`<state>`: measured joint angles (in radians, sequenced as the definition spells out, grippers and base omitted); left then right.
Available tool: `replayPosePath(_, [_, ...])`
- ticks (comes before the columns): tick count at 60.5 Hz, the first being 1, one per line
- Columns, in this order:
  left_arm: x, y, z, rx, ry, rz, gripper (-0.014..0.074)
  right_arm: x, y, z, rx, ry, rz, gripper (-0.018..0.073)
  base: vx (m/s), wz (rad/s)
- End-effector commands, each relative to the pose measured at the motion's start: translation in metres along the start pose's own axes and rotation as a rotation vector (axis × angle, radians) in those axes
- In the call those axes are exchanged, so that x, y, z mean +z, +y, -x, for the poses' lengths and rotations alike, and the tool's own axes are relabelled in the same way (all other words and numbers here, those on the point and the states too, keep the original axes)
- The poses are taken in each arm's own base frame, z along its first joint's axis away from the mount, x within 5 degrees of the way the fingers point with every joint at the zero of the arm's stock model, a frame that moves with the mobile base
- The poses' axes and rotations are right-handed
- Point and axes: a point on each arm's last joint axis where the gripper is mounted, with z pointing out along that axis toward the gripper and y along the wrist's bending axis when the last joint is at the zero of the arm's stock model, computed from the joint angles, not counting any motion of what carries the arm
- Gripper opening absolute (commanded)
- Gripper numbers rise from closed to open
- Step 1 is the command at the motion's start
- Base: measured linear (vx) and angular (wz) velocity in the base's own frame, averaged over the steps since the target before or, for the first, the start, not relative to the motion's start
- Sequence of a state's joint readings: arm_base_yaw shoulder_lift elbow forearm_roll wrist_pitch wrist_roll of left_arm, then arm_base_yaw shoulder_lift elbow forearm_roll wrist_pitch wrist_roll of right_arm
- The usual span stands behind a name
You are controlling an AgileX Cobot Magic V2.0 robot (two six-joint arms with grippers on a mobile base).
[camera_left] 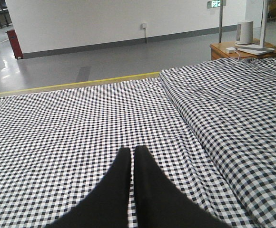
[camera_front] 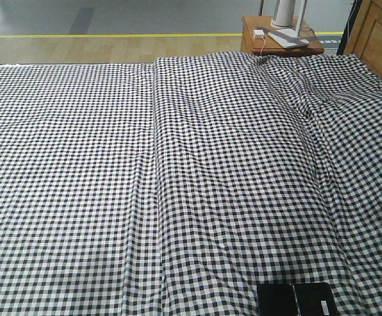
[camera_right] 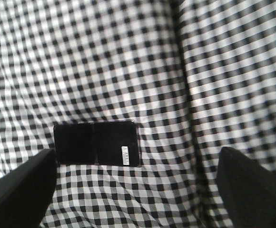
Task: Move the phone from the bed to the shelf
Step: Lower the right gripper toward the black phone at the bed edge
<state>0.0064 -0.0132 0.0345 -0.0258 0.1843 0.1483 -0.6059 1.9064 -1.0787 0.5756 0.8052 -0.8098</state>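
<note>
Phone [camera_front: 296,299] flat on bed [camera_front: 178,164], right gripper [camera_right: 135,154] spread wide above it

Front view: black and glossy, lying flat on the checked sheet at the very near edge, right of centre, long side running left to right. Small white sticker [camera_front: 325,306] near the right end. Long creases in the sheet, running near to far. Past the far edge, a brown bedside table [camera_front: 250,43] carrying a white stand [camera_front: 286,13] and a small white plug block [camera_front: 259,33]. Just right of that, panelled wooden furniture [camera_front: 379,39]. Yellow floor line [camera_front: 112,35] beyond the bed.

Left wrist view: left gripper [camera_left: 132,159] low over the left part of the bed. Black fingers [camera_left: 121,171] pressed together with only a sliver between, holding nothing. Checked sheet stretching ahead, bedside table at far right.

Right wrist view, blurred: looking straight down on the phone, sticker towards its right end. Jaws wide apart, one dark finger at near left, the other at near right, gripping nothing. Phone between them, much closer to the left one, that fingertip overlapping the phone's near-left corner in the picture. Contact impossible to tell.
</note>
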Motion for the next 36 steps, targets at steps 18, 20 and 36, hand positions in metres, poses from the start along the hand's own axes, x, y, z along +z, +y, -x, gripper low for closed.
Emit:
replayPosePath(18, [-0.003, 0.002, 0.014, -0.014, -0.106, 0.007, 0.0001, 0.082, -0.016, -0.015, -0.032, 0.11, 0.257, 0.0623, 0.0, 0.0])
replayPosePath(20, [-0.003, 0.002, 0.014, -0.014, -0.106, 0.007, 0.0001, 0.088, -0.017, -0.018, -0.031, 0.118, 0.273, 0.0622, 0.0, 0.0])
replayPosePath(36, [-0.003, 0.002, 0.014, -0.014, -0.106, 0.007, 0.0001, 0.132, -0.02, -0.037, -0.008, 0.152, 0.417, 0.061, 0.0, 0.0])
